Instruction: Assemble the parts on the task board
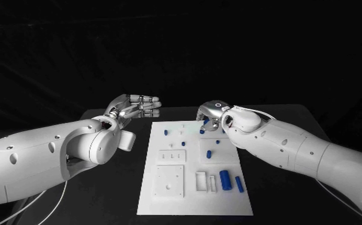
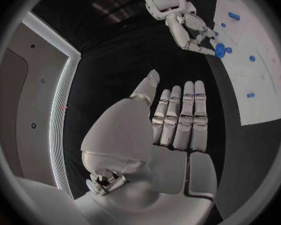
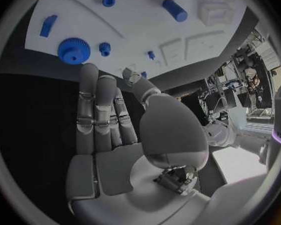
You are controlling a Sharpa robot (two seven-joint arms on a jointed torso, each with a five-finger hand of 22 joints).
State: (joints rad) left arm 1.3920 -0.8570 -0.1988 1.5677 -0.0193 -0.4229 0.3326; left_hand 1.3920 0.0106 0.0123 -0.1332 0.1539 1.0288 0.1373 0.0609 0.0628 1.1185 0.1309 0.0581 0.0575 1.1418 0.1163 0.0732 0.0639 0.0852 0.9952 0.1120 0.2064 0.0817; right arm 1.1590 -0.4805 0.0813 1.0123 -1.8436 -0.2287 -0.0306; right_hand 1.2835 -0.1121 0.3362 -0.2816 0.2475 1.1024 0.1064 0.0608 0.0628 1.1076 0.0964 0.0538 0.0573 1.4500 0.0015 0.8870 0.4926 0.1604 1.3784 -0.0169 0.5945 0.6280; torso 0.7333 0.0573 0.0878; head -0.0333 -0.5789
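Reaching for the far-edge blue gear (image 3: pixel 73 49) with the empty, spread right hand (image 1: pixel 213 115).
Left hand (image 1: pixel 137 107) idle, fingers extended; advise centring fingers over the gear on the task board (image 1: pixel 189 196) before closing.

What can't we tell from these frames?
- Head view: the right hand covers the task board's far right corner, hiding the blue gear there.
- Whether the right hand touches the gear: unclear in all views.
- Left wrist view: the board is cut off by the circle's rim.
- Small blue parts: too small to identify in the head view.
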